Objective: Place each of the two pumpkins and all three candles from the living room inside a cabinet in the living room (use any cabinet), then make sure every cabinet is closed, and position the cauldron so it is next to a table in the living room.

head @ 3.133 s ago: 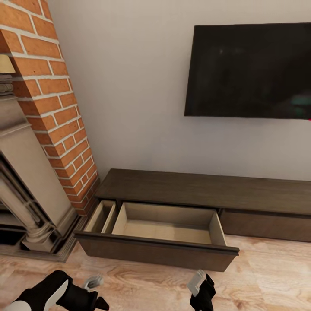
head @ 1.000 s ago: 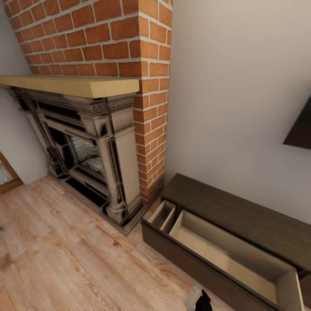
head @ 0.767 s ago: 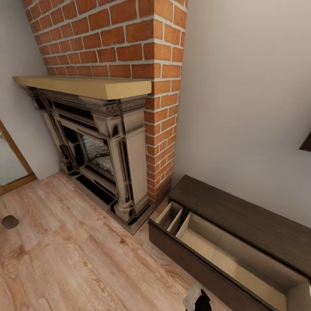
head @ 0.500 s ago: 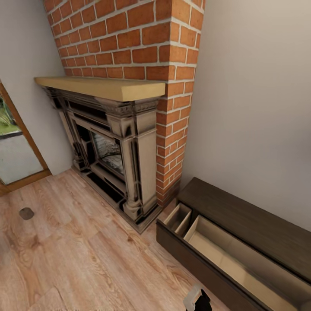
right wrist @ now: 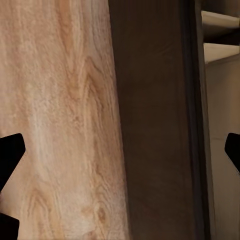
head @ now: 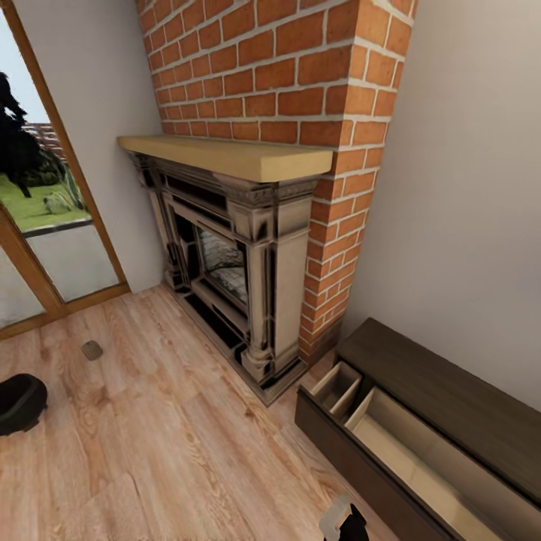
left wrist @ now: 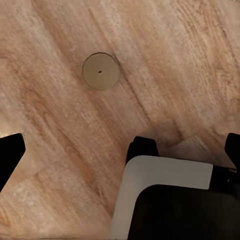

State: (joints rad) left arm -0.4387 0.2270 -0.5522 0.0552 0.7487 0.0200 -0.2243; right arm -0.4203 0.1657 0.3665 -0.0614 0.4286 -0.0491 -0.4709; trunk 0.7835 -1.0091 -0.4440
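Here, in the head view, the cabinet (head: 443,391) runs along the wall at the lower right of the frame, its long drawer (head: 421,466) pulled out and showing a pale beige inside with nothing visible in it. A narrow divided compartment (head: 336,388) sits at the drawer's far left end, just beside the foot of the fireplace (head: 240,263). The fireplace stands at centre frame under a tan mantel shelf (head: 225,154), backed by a red brick chimney (head: 300,83) that climbs to the top edge. At the far left edge, low in the frame, the cauldron (head: 19,402) rests on the wood floor (head: 150,451), partly cut off by the border and well apart from the cabinet. A small round disc (head: 92,350) lies on the floor between the cauldron and a glass door (head: 45,195) with a wooden frame at the upper left. The right gripper (head: 342,522) peeks in at the bottom edge, near the drawer's front.

In the left wrist view, the left gripper's (left wrist: 120,150) dark fingertips (left wrist: 10,155) sit at opposite edges of the frame, spread wide apart above the floor and a round tan disc (left wrist: 101,71). In the right wrist view, the right gripper (right wrist: 120,155) is likewise spread wide, holding nothing, hanging over the dark drawer front (right wrist: 155,120) and the floor beside it.
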